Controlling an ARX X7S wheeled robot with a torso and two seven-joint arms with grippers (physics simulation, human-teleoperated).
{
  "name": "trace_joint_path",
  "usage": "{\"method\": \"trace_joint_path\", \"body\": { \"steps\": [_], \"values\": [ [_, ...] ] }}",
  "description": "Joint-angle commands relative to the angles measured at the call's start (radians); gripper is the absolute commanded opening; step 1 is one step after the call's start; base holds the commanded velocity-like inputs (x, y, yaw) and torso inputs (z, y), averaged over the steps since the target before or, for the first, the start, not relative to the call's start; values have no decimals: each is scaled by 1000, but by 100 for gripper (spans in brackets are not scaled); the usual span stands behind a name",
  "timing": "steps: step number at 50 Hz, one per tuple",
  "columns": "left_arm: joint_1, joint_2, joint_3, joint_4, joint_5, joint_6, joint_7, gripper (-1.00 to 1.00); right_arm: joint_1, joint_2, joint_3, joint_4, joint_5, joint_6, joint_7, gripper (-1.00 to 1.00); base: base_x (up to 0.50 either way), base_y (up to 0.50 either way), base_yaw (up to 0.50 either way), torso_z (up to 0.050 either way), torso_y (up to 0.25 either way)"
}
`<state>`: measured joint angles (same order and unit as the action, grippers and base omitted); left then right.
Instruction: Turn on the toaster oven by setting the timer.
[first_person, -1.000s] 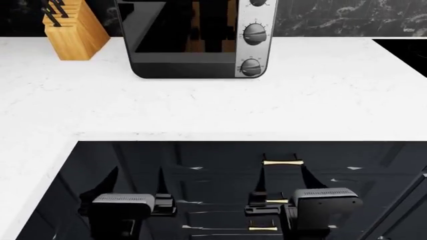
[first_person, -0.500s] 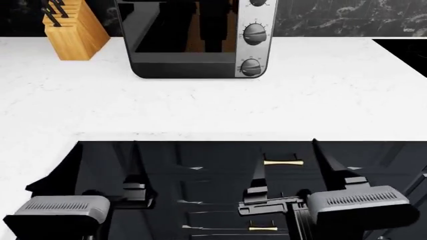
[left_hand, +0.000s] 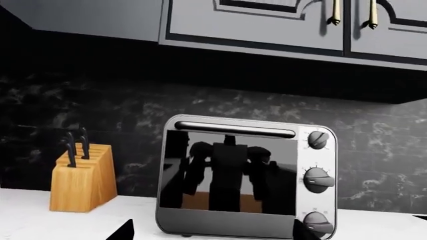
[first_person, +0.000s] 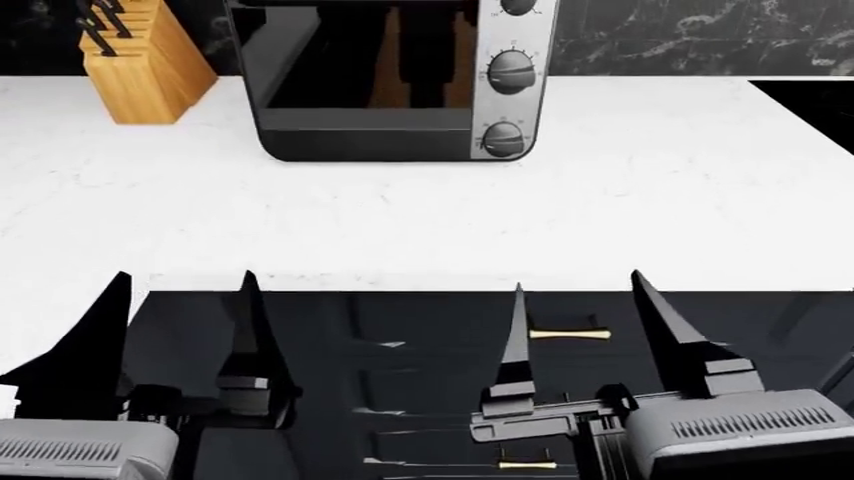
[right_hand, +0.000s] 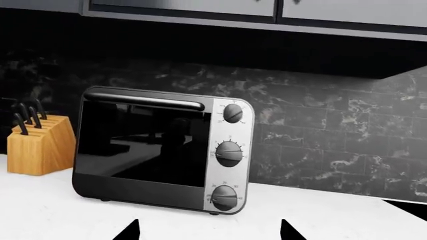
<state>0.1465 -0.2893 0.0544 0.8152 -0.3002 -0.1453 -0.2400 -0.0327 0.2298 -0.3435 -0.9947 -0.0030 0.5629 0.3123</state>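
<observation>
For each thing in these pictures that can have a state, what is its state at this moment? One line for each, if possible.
Large black toaster oven with dark glass door: door closed, standing upright on the white counter.
Three round grey dials on its silver panel: untouched by either end effector; settings too small to read.
Wooden knife block: upright, black-handled knives inserted.
Left end effector: open, empty, short of the counter edge.
Right end effector: open, empty, short of the counter edge.

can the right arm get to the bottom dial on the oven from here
Probably yes. The right gripper is open and well short of the oven, with only bare counter between it and the bottom dial. Nothing blocks the way; actual reach can't be confirmed.
</observation>
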Motion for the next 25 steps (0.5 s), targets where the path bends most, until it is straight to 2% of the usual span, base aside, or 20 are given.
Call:
{"method": "trace_joint_path", "body": {
  "steps": [1,25],
  "values": [
    [4,-16,13,21,19,8,-6,100,1,1,-3,-22,6,8,9,100,500,0,0,0,0],
    [22,-31,24,31,25,41,-16,100,-24,19,-11,-45,10,-14,30,100,500,0,0,0,0]
  ]
}}
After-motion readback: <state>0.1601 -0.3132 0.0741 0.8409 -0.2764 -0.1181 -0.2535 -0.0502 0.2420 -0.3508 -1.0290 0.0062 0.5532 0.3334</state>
